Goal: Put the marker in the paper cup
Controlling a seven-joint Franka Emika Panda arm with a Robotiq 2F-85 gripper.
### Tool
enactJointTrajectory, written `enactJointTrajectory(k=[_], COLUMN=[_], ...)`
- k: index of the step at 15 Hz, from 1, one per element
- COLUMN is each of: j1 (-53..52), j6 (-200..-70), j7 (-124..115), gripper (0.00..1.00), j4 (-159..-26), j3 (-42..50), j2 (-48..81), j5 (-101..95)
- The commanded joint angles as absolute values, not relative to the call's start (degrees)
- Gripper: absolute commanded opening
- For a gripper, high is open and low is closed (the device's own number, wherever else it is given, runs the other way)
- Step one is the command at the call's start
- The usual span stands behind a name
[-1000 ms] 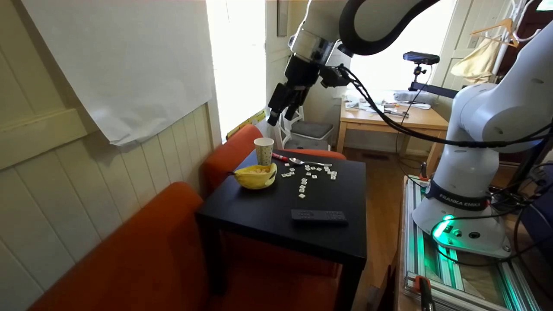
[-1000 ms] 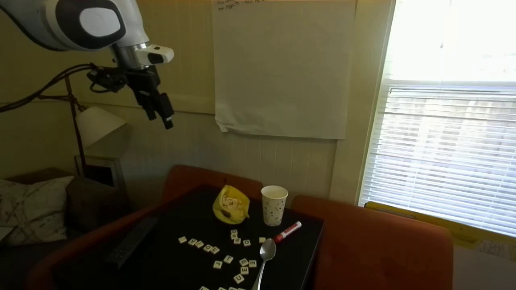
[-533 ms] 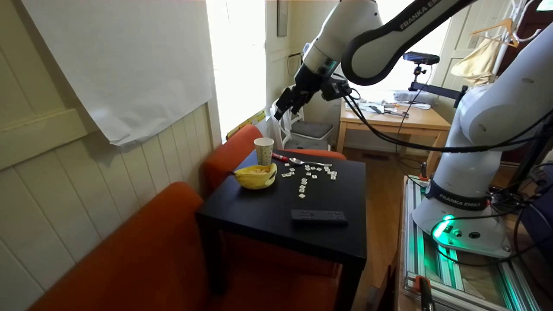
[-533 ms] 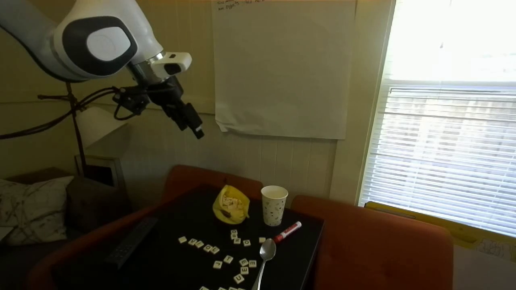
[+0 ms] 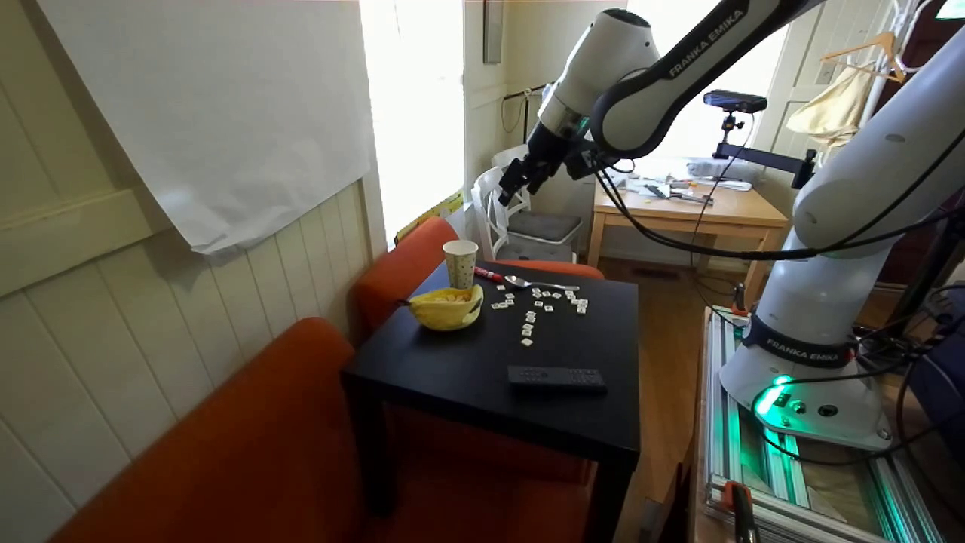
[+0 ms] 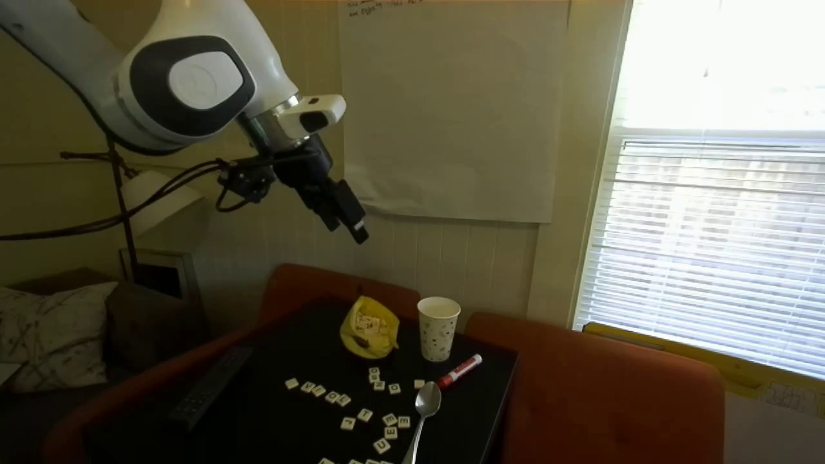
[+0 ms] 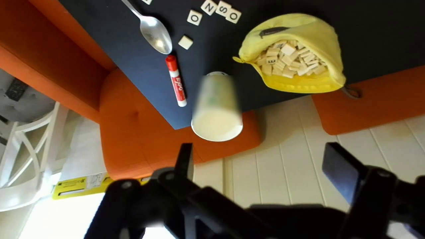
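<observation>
The hand (image 6: pixel 346 231) shifted rightward in both exterior views, marker (image 6: pixel 460 372) beside cup (image 6: pixel 437 336)

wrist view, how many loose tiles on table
6: blank tile near the spoon, O tile above, three clustered tiles beside that, cropped tile at the top edge. Others lie beyond it.

Black table (image 5: pixel 445 369) bearing paper cup (image 6: pixel 438 338), marker (image 7: pixel 176 80), spoon (image 7: pixel 155 34), tiles (image 6: pixel 365 415), yellow pouch (image 7: pixel 320 35), remote (image 5: pixel 556 378)
</observation>
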State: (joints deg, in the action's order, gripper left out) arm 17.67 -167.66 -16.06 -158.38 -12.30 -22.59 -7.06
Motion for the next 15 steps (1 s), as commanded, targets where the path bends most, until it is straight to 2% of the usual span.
enactJointTrajectory(k=[1, 4, 12, 15], j1=[21.4, 25.9, 24.7, 26.4], j6=[-169.9, -173.5, -172.8, -176.0], j7=[-19.0, -24.3, -23.8, -21.4], gripper=[1.0, 1.0, 1.0, 1.0], j4=[-158.3, -158.4, -158.3, -157.4], j3=[-13.8, -17.7, -17.2, -15.6], j2=[-18.7, -14.9, -14.0, -9.6], j5=[-11.1, -14.7, -11.9, -13.2])
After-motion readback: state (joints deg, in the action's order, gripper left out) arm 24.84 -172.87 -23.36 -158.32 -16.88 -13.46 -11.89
